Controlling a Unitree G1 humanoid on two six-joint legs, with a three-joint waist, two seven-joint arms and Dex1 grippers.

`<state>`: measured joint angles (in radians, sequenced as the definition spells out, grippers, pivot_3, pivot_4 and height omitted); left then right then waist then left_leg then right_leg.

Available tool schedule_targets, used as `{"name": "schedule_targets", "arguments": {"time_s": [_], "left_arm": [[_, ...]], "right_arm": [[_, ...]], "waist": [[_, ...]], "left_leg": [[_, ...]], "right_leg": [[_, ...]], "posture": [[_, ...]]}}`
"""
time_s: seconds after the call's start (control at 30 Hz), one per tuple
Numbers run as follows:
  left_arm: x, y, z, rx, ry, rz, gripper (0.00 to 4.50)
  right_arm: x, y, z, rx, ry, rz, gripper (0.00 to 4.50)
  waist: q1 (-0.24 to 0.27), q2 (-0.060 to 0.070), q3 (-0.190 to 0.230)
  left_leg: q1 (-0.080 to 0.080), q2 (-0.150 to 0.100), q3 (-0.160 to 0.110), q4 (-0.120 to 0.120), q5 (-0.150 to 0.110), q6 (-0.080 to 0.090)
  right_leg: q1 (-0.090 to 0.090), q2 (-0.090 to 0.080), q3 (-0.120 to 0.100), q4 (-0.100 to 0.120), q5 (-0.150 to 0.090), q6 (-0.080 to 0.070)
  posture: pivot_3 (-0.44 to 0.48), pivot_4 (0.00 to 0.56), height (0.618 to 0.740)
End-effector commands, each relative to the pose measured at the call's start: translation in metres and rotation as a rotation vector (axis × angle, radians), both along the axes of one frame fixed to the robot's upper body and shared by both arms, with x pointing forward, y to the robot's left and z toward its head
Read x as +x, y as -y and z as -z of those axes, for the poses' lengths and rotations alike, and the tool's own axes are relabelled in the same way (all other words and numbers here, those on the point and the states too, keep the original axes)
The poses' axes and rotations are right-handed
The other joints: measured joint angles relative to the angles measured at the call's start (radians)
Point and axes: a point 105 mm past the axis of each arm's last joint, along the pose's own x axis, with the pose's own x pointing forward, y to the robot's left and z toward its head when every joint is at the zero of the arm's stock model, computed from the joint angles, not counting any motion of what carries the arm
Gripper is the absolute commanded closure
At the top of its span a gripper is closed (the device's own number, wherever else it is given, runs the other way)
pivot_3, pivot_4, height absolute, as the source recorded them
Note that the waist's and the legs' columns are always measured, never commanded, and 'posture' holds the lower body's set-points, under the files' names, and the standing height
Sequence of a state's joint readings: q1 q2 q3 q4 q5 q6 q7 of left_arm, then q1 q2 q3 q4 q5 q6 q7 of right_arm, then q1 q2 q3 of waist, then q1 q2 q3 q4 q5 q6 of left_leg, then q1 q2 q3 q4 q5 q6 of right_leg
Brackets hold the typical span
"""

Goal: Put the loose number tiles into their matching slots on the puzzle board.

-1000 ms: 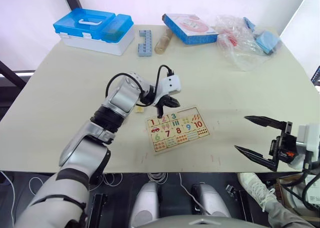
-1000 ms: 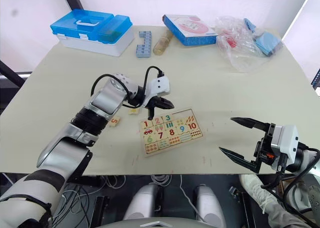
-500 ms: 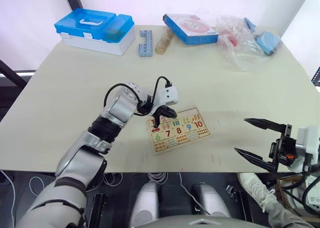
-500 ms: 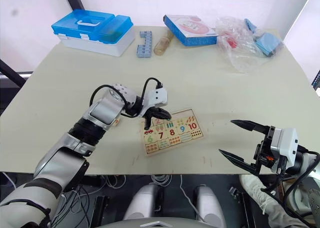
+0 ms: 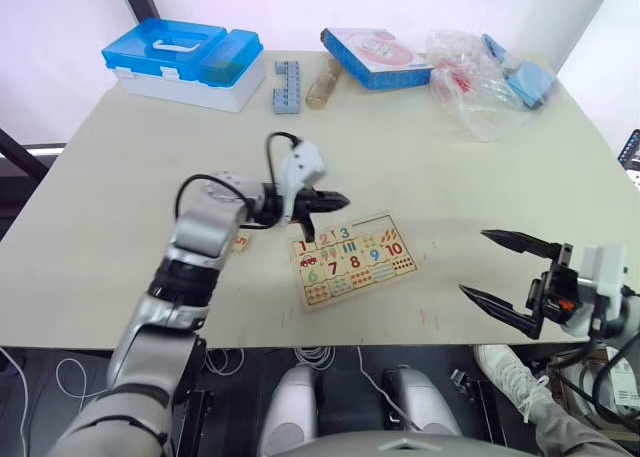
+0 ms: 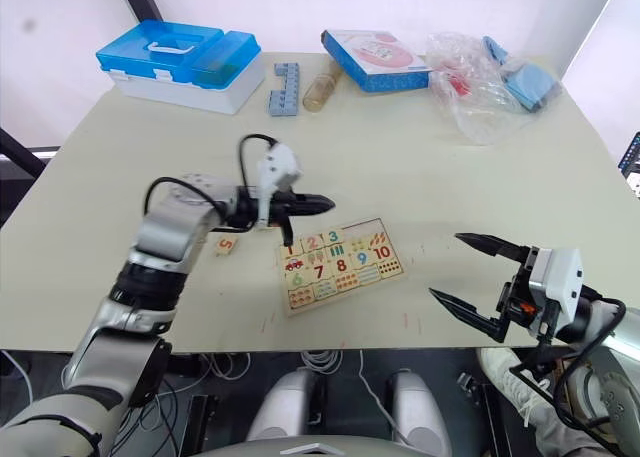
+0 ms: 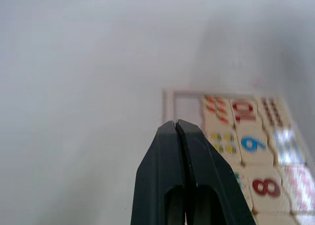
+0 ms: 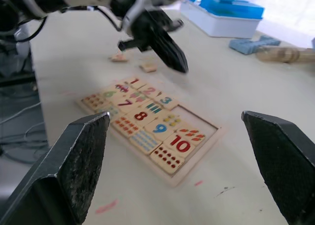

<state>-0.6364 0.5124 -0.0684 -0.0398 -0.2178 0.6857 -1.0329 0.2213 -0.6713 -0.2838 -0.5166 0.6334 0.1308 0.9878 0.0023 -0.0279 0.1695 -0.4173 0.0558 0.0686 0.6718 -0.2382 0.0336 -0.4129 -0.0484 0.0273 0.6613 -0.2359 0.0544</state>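
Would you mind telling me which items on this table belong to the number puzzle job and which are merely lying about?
Part of the job:
- puzzle board
- loose tile beside the board
- second loose tile
- empty slots in the top row
- left gripper, shut and empty

Lying about:
- blue-lidded box
- blue block
- wooden cylinder
- blue-edged box
- plastic bag

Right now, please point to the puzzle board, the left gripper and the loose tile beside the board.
puzzle board (image 6: 341, 264), right eye view, its middle.
left gripper (image 6: 322, 204), right eye view, closed fingertips.
loose tile (image 6: 226, 245), right eye view, top face.
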Motion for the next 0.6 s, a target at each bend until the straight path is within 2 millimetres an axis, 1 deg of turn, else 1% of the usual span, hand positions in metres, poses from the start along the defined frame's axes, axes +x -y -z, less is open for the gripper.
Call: {"name": "schedule_targets", "arguments": {"time_s": [0.03,0.17,0.23,0.33,0.43,0.47,0.53,0.57,0.6], "left_arm": [[-0.013,-0.024,-0.020,-0.169,0.065,-0.141,4.45],[-0.031,-0.053,-0.019,-0.224,0.105,-0.278,4.45],[-0.037,-0.063,-0.019,-0.243,0.109,-0.330,4.45],[-0.062,-0.090,-0.006,-0.249,0.113,-0.428,4.45],[-0.080,-0.111,0.010,-0.255,0.083,-0.507,4.45],[-0.085,-0.119,0.016,-0.253,0.073,-0.543,4.22],[-0.094,-0.128,0.023,-0.250,0.057,-0.578,3.64],[-0.100,-0.131,0.026,-0.256,0.049,-0.590,3.21],[-0.106,-0.136,0.030,-0.258,0.042,-0.613,2.68]], "right_arm": [[0.002,-0.008,-0.006,0.055,0.013,0.003,0.00],[0.004,-0.011,-0.003,0.090,-0.029,-0.006,0.00],[0.004,-0.011,-0.002,0.101,-0.053,-0.011,0.00],[0.008,0.003,0.001,0.095,-0.077,0.026,0.00],[0.010,0.013,0.003,0.096,-0.092,0.040,0.00],[0.010,0.016,0.004,0.091,-0.086,0.047,0.00],[0.011,0.022,0.005,0.095,-0.082,0.059,0.00],[0.011,0.025,0.006,0.094,-0.085,0.065,0.00],[0.010,0.030,0.007,0.091,-0.093,0.070,0.00]], "waist": [[-0.004,0.000,0.000],[-0.007,0.000,0.000],[-0.005,0.000,0.000],[-0.007,0.000,0.000],[-0.014,0.000,0.000],[-0.013,-0.001,0.000],[-0.010,-0.001,-0.001],[-0.010,-0.001,-0.001],[-0.008,-0.001,-0.001]], "left_leg": [[0.000,0.000,0.000,0.000,0.000,0.000],[0.000,0.000,0.000,0.000,0.000,0.000],[0.000,0.000,0.000,0.000,0.000,0.000],[0.001,0.000,0.001,0.000,0.000,0.000],[0.002,0.001,0.001,-0.001,0.000,0.000],[0.002,0.000,0.002,-0.001,0.000,0.000],[0.002,0.001,0.001,-0.001,0.000,0.000],[0.002,0.000,0.002,-0.001,0.000,0.000],[0.002,0.001,0.002,-0.001,0.000,0.000]], "right_leg": [[0.000,0.000,0.000,0.000,0.000,0.000],[0.000,0.000,0.000,0.000,0.000,0.000],[0.001,-0.001,0.000,0.000,0.000,0.000],[0.001,-0.001,0.000,0.000,0.000,0.000],[0.001,-0.002,0.002,-0.001,-0.001,-0.001],[0.001,-0.002,0.001,-0.001,-0.001,-0.003],[0.001,-0.002,0.000,-0.001,-0.002,-0.004],[0.001,-0.002,0.000,-0.001,-0.002,-0.004],[0.001,-0.002,0.000,-0.001,-0.002,-0.004]], "posture": [[0.000,0.150,0.740],[0.000,0.150,0.740],[0.000,0.150,0.740],[0.000,0.150,0.740],[0.000,0.150,0.740],[0.000,0.150,0.740],[0.000,0.150,0.740],[0.000,0.150,0.740],[0.000,0.150,0.740]]}}
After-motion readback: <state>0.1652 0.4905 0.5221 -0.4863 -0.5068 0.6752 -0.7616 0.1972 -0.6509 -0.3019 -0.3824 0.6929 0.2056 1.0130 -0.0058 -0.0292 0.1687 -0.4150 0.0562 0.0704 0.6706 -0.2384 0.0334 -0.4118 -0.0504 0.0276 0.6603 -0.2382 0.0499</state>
